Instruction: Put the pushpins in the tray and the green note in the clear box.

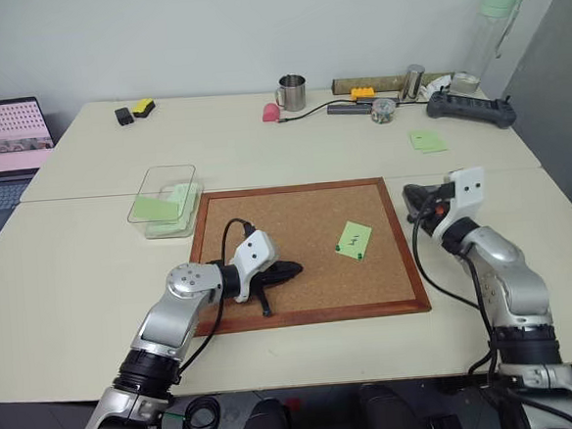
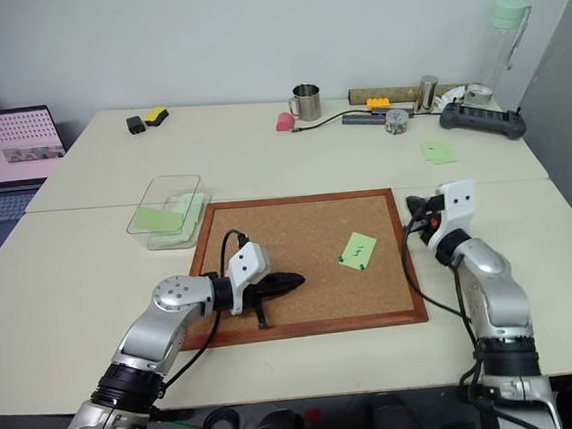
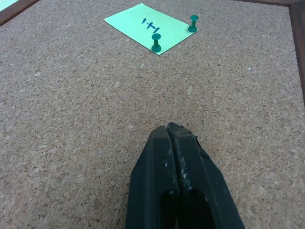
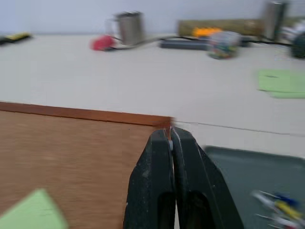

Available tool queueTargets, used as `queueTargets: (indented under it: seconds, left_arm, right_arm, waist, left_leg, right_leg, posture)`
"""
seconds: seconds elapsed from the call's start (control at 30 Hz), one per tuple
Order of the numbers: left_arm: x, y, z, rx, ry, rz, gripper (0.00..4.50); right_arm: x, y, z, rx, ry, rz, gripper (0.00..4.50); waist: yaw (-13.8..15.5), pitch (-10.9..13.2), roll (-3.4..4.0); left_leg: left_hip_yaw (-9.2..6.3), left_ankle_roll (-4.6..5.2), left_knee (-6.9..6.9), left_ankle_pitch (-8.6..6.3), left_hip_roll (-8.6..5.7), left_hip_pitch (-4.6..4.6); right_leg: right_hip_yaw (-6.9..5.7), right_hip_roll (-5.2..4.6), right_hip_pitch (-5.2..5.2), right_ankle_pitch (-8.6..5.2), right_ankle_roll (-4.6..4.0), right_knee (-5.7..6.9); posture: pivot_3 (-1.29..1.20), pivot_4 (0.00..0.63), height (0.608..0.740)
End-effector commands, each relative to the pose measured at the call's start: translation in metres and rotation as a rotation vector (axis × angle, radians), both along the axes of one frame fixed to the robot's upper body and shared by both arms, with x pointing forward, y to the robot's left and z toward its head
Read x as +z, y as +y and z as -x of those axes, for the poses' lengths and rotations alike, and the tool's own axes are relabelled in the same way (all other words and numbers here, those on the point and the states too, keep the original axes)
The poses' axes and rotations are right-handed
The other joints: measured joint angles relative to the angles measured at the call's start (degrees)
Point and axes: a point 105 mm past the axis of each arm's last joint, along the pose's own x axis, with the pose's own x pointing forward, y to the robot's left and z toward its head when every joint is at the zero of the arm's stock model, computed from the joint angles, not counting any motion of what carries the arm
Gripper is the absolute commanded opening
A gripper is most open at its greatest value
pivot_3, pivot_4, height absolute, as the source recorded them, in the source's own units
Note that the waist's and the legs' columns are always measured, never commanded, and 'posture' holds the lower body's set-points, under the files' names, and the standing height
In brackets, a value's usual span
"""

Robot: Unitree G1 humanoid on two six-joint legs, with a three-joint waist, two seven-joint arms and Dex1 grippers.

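Note:
The green note (image 1: 354, 240) lies on the cork board (image 1: 266, 216), right of its middle, held by two green pushpins (image 3: 156, 43) at its near corners. My left gripper (image 3: 167, 128) is shut and empty, low over the cork a short way left of the note. My right gripper (image 4: 170, 130) hovers at the board's right edge, beside the grey tray (image 4: 238, 164), shut with a small pale speck, seemingly a pushpin, pinched at its tips. Several coloured pushpins (image 4: 274, 210) lie in the tray. The clear box (image 1: 162, 199), with green paper inside, stands off the board's far left corner.
A plain green note pad (image 1: 427, 142) lies behind the tray. Along the back edge stand a metal mug (image 1: 292, 92), a small round jar (image 1: 384, 110), a long black device (image 1: 470, 106) and a tall bottle (image 1: 494, 23). A laptop (image 1: 1, 146) sits at far left.

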Motion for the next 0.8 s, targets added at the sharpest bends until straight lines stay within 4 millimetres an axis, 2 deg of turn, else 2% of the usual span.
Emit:
queueTargets:
  seconds: [0.03, 0.2, 0.23, 0.3, 0.5, 0.73, 0.77, 0.8]
  left_arm:
    - [-0.015, 0.005, 0.001, 0.024, 0.049, -0.046, 0.00]
    - [-0.015, 0.007, 0.001, 0.029, 0.045, -0.048, 0.00]
    - [-0.015, 0.008, 0.002, 0.031, 0.044, -0.048, 0.00]
    - [-0.016, 0.009, 0.002, 0.035, 0.044, -0.048, 0.00]
    - [-0.017, 0.010, 0.003, 0.041, 0.046, -0.047, 0.00]
    - [-0.016, 0.010, 0.003, 0.039, 0.043, -0.046, 0.00]
    - [-0.016, 0.009, 0.002, 0.038, 0.043, -0.046, 0.00]
    - [-0.016, 0.009, 0.002, 0.037, 0.042, -0.046, 0.00]
  right_arm:
    - [0.003, -0.013, -0.010, -0.063, 0.000, -0.009, 0.01]
    - [-0.006, -0.020, -0.016, -0.075, 0.042, -0.013, 0.01]
    - [-0.008, -0.022, -0.016, -0.082, 0.050, -0.015, 0.43]
    - [-0.009, -0.025, -0.017, -0.086, 0.056, -0.032, 0.66]
    - [-0.009, -0.031, -0.014, -0.096, 0.054, -0.029, 2.01]
    - [0.000, -0.031, -0.009, -0.075, 0.019, 0.013, 3.46]
    - [0.002, -0.031, -0.008, -0.074, 0.011, 0.021, 3.77]
    - [0.004, -0.031, -0.007, -0.074, 0.004, 0.028, 3.83]
  waist:
    - [0.0, 0.0, 0.00]
    - [0.0, 0.0, 0.02]
    - [0.0, 0.0, 0.02]
    - [0.0, 0.0, 0.02]
    - [-0.1, 0.0, 0.02]
    - [-0.1, 0.0, 0.02]
    - [-0.1, 0.0, 0.02]
    - [-0.1, 0.0, 0.02]
  left_leg:
    - [0.00, 0.00, -0.01, 0.00, 0.00, 0.00]
    - [0.03, 0.00, -0.01, 0.00, 0.01, -0.01]
    - [0.05, 0.00, 0.00, 0.00, 0.00, -0.01]
    - [0.03, 0.01, 0.00, 0.00, 0.01, -0.01]
    - [0.04, 0.01, -0.02, 0.00, 0.02, -0.01]
    - [0.04, 0.01, -0.02, 0.00, 0.02, -0.01]
    - [0.05, 0.01, -0.02, 0.00, 0.02, -0.01]
    - [0.04, 0.01, -0.02, 0.00, 0.01, -0.01]
  right_leg:
    - [0.00, 0.00, 0.00, 0.00, 0.00, 0.00]
    - [0.04, 0.00, -0.02, 0.00, -0.01, 0.01]
    - [0.05, 0.00, -0.02, 0.00, -0.01, 0.01]
    - [0.03, 0.00, -0.02, 0.00, -0.01, 0.01]
    - [0.05, 0.00, -0.03, 0.01, -0.01, 0.01]
    - [0.04, 0.01, -0.03, 0.00, 0.00, 0.01]
    - [0.05, 0.00, -0.03, 0.00, 0.00, 0.01]
    - [0.05, 0.01, -0.03, 0.00, 0.00, 0.01]
  posture:
    - [0.00, 0.150, 0.740]
    - [0.00, 0.150, 0.740]
    - [0.00, 0.150, 0.740]
    - [0.00, 0.150, 0.740]
    - [0.00, 0.150, 0.740]
    - [0.00, 0.150, 0.740]
    - [0.00, 0.150, 0.740]
    - [0.00, 0.150, 0.740]
